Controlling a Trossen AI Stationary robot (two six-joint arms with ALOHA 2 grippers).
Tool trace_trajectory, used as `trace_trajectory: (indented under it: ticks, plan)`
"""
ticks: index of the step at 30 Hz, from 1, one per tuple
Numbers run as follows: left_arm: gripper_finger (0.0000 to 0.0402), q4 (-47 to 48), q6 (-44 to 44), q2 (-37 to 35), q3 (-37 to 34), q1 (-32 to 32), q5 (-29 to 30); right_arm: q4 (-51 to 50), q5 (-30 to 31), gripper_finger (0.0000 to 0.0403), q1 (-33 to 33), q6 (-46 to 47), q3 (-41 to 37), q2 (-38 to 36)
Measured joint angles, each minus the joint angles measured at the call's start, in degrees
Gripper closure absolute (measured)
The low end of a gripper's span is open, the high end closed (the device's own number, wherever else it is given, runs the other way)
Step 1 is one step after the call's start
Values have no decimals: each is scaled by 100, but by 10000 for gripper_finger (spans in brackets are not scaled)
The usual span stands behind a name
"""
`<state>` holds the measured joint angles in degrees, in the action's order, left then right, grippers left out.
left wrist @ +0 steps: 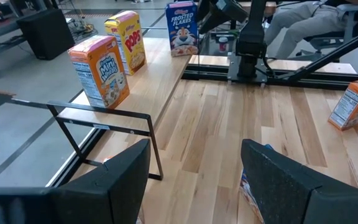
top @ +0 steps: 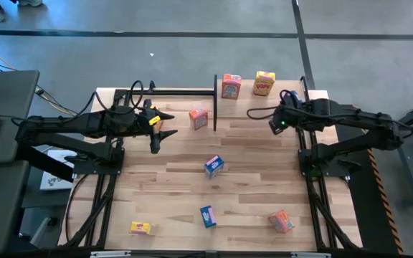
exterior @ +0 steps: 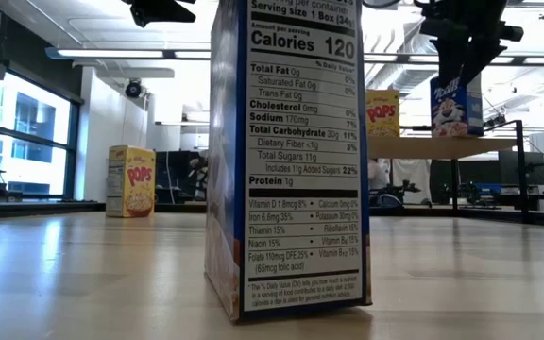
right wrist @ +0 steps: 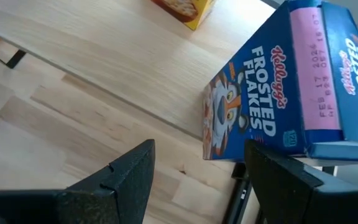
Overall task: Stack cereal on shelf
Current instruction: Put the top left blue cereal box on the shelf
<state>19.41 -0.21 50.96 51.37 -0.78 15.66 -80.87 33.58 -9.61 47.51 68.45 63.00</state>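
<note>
Cereal boxes stand upright on your shelf (top: pixel 246 92): an orange box (top: pixel 231 86), a yellow Pops box (top: pixel 264 83), and a blue Frosted Flakes box (right wrist: pixel 291 93) just beside your right gripper (right wrist: pixel 197 180), whose fingers are spread and empty. More boxes lie scattered over the surface (top: pixel 249 179), where your left gripper (top: pixel 155 140) hangs, fingers spread too.

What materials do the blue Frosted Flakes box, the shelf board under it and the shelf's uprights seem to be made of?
Frosted Flakes box: thin cardboard, it seems, with a smooth printed finish; folded top flaps and a stamped date show.
Shelf board: light wood, matte; grain lines and a pale natural colour show.
Uprights: probably metal, painted or coated black; they are thin, straight bars with sharp corners.
</note>
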Motion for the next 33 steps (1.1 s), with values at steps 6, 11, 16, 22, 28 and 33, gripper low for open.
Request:
trace_trajectory:
  ticks: [6,11,16,22,28,33]
  plan:
    - [158,-1,0,0,0,0,0,-75,20,164,-166,-22,0,0]
    - [158,-1,2,0,0,0,0,-123,33,164,-273,-133,0,0]
    - [158,-1,39,0,0,0,0,-125,50,164,-446,-177,0,0]
    - [158,-1,42,0,0,-2,0,-131,41,164,-578,-290,0,0]
    - [158,-1,42,0,0,-1,0,-128,-219,164,-576,-302,0,0]
    - [158,-1,44,0,0,0,0,-128,-406,164,-574,-302,0,0]
